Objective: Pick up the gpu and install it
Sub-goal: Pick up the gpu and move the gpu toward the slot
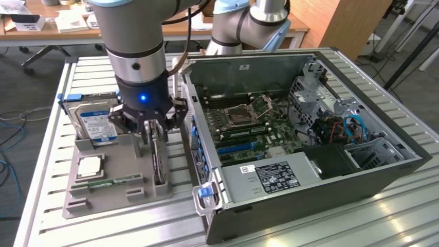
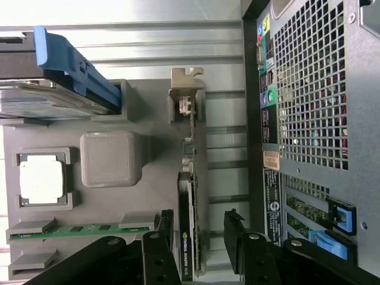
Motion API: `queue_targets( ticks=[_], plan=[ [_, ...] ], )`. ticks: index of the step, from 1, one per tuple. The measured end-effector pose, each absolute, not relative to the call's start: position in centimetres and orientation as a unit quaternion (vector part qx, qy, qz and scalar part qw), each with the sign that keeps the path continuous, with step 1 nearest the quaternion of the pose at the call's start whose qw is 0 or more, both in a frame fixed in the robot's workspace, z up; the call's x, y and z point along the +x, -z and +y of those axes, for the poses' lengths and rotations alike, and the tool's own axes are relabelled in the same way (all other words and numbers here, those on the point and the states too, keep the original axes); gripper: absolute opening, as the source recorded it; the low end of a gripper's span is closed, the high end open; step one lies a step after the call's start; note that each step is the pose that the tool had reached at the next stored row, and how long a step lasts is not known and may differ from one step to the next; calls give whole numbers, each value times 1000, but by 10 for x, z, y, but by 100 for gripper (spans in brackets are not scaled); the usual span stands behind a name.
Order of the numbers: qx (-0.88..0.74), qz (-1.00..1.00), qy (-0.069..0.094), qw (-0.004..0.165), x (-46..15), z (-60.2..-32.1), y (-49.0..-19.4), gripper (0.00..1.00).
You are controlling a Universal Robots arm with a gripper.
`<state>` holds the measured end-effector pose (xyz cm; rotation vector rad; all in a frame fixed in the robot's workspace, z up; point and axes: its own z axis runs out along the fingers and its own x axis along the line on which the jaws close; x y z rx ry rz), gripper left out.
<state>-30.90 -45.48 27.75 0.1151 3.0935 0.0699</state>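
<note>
Your gripper hung released, jaws spread either side of the gpu, which stood on edge in the grey tray beside the computer case; the fingers hid one end of it.

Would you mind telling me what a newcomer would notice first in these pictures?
The black open gripper straddles the thin dark gpu card, which stands on edge in the grey holder tray at the exterior view's left. Beside it, on that view's right, lies the big open dark computer case, its green motherboard exposed.
</note>
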Motion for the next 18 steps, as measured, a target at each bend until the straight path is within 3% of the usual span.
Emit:
queue_targets(
  ticks=[18],
  plan=[
    [37,999,-23,24,-314,-455,-258,47]
  ],
)
